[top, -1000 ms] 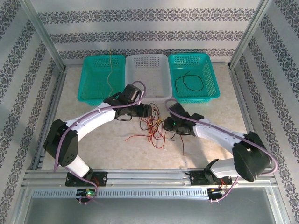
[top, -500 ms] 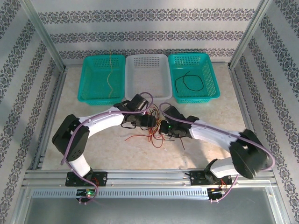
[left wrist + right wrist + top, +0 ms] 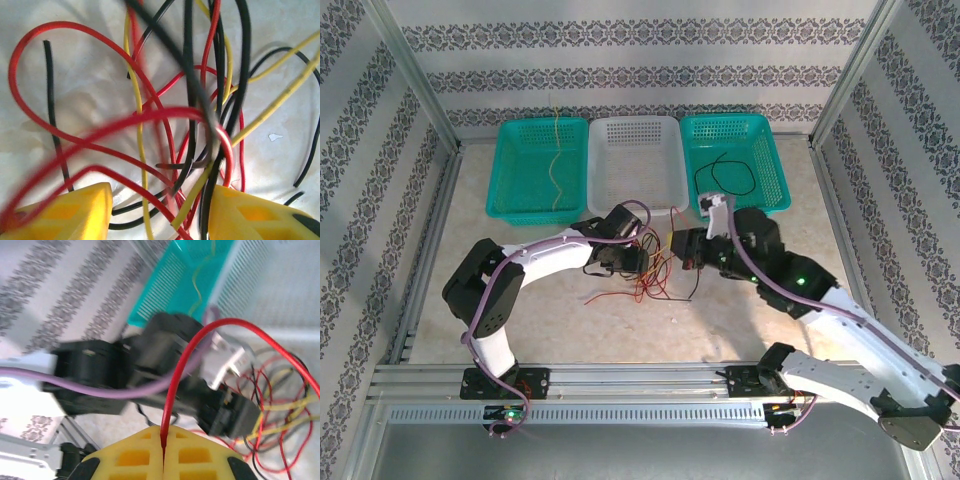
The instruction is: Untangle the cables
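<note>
Your right gripper has its yellow fingers pinched together on one thin red wire, which arcs up and away. Down on the pale marbled table, the tangle of thin red, yellow and black wires lies between both arms. Your left gripper sits right over it, jaws apart, with strands running between them.

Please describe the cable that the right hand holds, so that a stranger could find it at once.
In front of the white basket lies a heap of red, yellow and black cables. The right hand is shut on one red cable; unlike the others, it rises from the heap in a high arch.
</note>
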